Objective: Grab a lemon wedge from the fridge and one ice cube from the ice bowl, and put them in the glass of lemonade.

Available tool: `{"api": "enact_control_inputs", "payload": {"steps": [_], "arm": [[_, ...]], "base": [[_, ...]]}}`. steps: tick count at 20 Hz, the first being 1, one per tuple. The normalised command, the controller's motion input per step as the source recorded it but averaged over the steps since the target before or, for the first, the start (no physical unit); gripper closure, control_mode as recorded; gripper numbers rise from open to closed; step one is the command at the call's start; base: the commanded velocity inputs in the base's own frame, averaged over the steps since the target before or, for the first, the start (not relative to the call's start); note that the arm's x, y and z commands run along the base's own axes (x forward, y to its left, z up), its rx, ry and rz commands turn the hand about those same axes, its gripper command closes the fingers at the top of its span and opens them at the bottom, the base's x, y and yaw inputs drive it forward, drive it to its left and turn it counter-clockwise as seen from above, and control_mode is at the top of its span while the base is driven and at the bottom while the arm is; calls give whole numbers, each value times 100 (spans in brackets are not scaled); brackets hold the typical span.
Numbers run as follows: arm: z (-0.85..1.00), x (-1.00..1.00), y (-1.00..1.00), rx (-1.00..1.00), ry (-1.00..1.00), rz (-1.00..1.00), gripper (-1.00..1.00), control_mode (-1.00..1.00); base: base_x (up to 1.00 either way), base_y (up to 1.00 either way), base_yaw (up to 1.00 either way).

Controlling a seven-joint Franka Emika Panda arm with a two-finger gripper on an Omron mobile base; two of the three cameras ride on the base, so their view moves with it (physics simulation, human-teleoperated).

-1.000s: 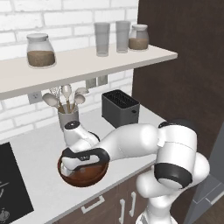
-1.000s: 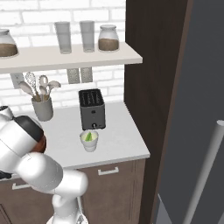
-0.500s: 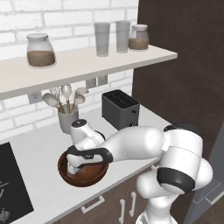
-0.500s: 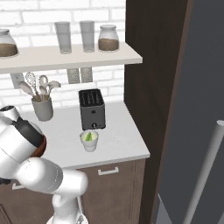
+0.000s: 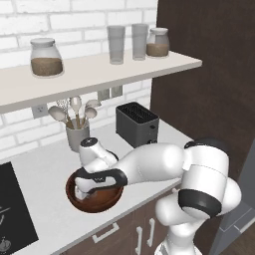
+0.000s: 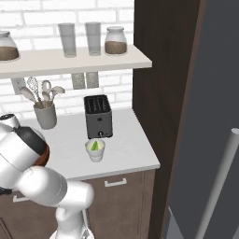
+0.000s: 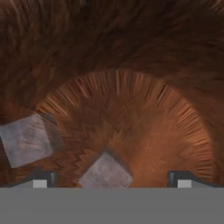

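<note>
The ice bowl (image 5: 107,201), wide and dark reddish-brown, sits near the counter's front edge. My gripper (image 5: 83,191) reaches down into it, open. In the hand view the fingertips (image 7: 41,180) stand wide apart just above the bowl's floor (image 7: 131,113). One grey ice cube (image 7: 106,172) lies between them, and another ice cube (image 7: 26,140) lies off to the left. Nothing is gripped. The glass of lemonade (image 6: 95,151), a small pale cup, stands in front of the toaster with a yellow-green lemon wedge (image 6: 95,145) in it. The grey fridge (image 6: 219,116) is at the right.
A black toaster (image 5: 137,124) and a grey utensil holder (image 5: 77,134) stand at the back of the counter. A shelf (image 5: 99,69) above carries jars and tall clear glasses. A black cooktop (image 5: 10,209) lies to the left. Dark cabinet (image 6: 163,70) borders the counter's right end.
The hand has sunk lower into the bowl and the arm's elbow has swung right. The jaws stay wide apart. The cup and toaster have not moved.
</note>
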Motion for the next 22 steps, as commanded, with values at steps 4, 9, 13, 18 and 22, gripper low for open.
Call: {"api": "enact_control_inputs", "payload": {"steps": [4, 9, 13, 18, 22], "arm": [[-33, -4, -3, 0, 0, 0, -100, -100], [-32, -21, -9, 0, 0, 0, -100, -100], [0, -3, 0, 0, 0, 0, -100, -100], [0, 0, 0, 0, 0, 0, -100, -100], [0, 0, 0, 0, 0, 0, -100, -100]], "base": [[0, 0, 0], [0, 0, 0], [0, 0, 0], [0, 0, 0], [0, 0, 0]]}}
